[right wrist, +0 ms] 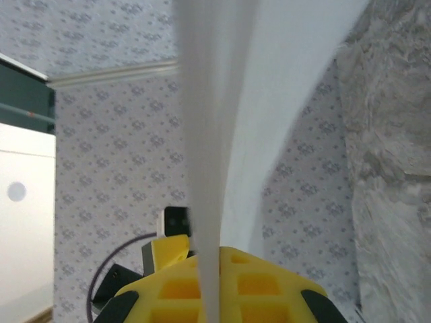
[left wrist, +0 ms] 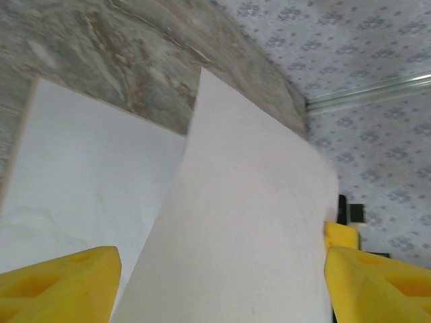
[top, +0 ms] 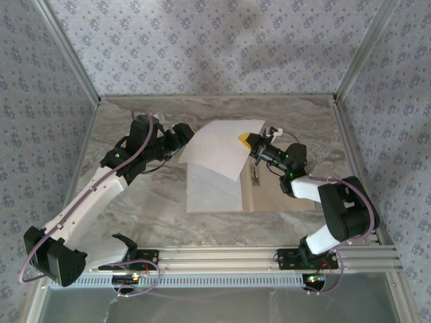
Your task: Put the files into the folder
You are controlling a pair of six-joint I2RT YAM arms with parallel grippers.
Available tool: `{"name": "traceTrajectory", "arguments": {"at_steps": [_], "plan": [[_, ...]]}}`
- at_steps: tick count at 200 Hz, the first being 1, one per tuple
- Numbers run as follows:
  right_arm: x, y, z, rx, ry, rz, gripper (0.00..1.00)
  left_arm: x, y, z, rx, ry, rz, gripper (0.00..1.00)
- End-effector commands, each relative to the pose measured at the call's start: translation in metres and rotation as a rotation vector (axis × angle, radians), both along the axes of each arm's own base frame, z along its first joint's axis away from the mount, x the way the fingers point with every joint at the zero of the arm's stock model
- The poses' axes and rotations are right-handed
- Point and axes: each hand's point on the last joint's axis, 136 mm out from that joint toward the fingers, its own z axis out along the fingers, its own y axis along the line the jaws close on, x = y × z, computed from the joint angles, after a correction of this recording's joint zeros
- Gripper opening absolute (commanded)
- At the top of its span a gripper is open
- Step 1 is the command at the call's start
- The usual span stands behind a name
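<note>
Pincer, right (top: 249,141): clenched on the right-hand edge of the raised sheet (top: 222,145). In the right wrist view, paper seen edge-on, pinched between the yellow fingers (right wrist: 256,282). Grip taken at the edge, presumably to leave the rest of the page free for steering over the folder.

Pincer, left (top: 180,138): released, jaws wide. In the left wrist view, yellow fingers (left wrist: 64,279) standing either side of the same sheet's near edge, apparently without pressing it. Likely posted there as a guide or spare hold, not as the carrier.

Raised sheet: white, bowed, lifted between the two pincers and tilted, lower edge down over the flat sheet. Touching it or just clear of it: cannot tell.

Flat sheet (top: 214,188): white, lying on the left leaf of the folder, squared to it.

Folder (top: 276,198): tan, open flat at mid-table, right leaf bare beside the right arm. Left open, by the look of it, to receive the second page.

Table (top: 135,195): grey marbled top, bearing the folder.

Step in hand, as judged: laying the second file onto the first. One file in, one aloft, folder not yet closed. Risk: sag and skewed landing of a thin page held by one edge.
</note>
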Motion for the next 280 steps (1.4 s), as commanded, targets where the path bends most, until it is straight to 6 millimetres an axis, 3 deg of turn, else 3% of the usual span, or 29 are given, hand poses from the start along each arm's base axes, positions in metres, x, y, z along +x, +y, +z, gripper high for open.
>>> {"name": "traceTrajectory", "arguments": {"at_steps": [1, 28, 55, 91, 113, 119, 191, 242, 280], "plan": [[-0.011, 0.008, 0.005, -0.106, -0.027, 0.108, 0.0, 0.002, 0.01, -0.015, 0.101, 0.017, 0.0, 0.78], [-0.026, 0.006, -0.005, -0.318, -0.002, 0.173, 0.0, 0.005, 0.004, -0.034, 0.12, 0.058, -0.031, 0.76], [-0.045, -0.009, -0.005, -0.606, -0.051, 0.209, 0.0, 0.006, -0.005, -0.056, 0.114, 0.096, -0.068, 0.71], [-0.049, -0.016, 0.011, -0.696, -0.09, 0.241, 0.0, 0.003, -0.02, -0.089, 0.071, 0.143, -0.107, 0.68], [-0.052, -0.025, 0.005, -0.823, -0.096, 0.252, 0.0, -0.002, -0.037, -0.114, 0.076, 0.183, -0.155, 0.68], [-0.05, -0.026, 0.016, -0.848, -0.126, 0.239, 0.0, -0.003, -0.042, -0.121, 0.075, 0.194, -0.165, 0.68], [-0.057, -0.056, 0.017, -1.12, -0.144, 0.21, 0.0, -0.019, -0.086, -0.19, 0.079, 0.32, -0.258, 0.64], [-0.062, -0.058, 0.01, -1.162, -0.141, 0.248, 0.0, -0.04, -0.066, -0.23, 0.125, 0.402, -0.243, 0.66], [-0.063, -0.048, 0.014, -1.124, -0.167, 0.273, 0.0, -0.058, -0.049, -0.249, 0.139, 0.453, -0.223, 0.67]]}}
